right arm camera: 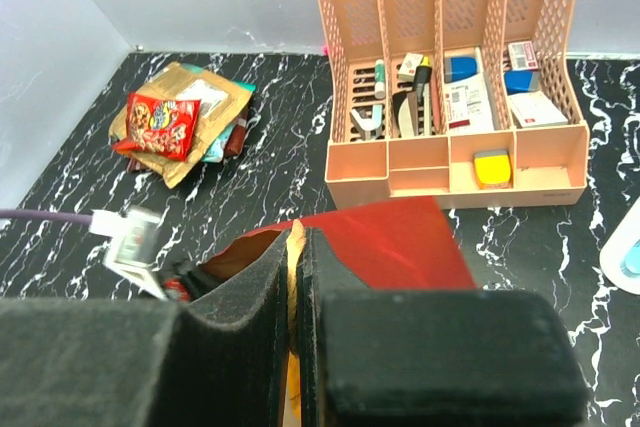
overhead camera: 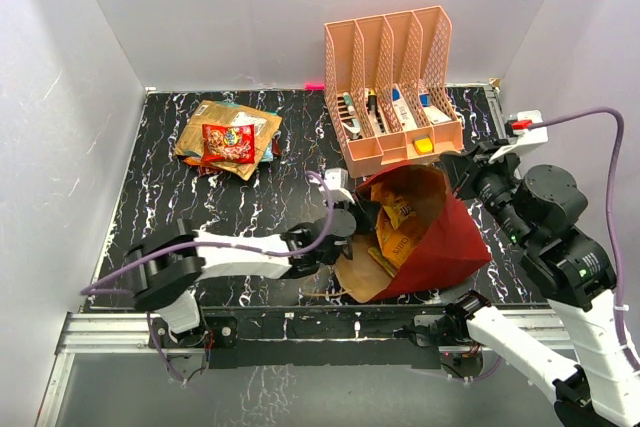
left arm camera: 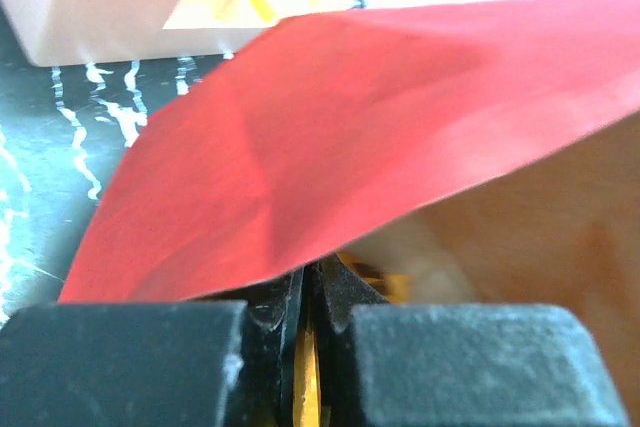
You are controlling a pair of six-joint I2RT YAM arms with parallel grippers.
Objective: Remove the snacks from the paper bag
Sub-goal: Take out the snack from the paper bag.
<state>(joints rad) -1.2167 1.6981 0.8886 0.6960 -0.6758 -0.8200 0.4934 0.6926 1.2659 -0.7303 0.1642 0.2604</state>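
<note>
Paper bag [overhead camera: 450,242] lies on its side on the surface, mouth facing left, straight at the left end effector [overhead camera: 355,235]. That one's pinching a gold packet [left arm camera: 305,367] (only its edge shows). Right end effector [overhead camera: 460,169] clamps the bag's far rim.

A black table top [overhead camera: 160,197] with white marble veins spreads left of the left gripper [overhead camera: 350,232] and beyond it. Plain pale walls [overhead camera: 200,17] close it on three sides, under even soft light
</note>
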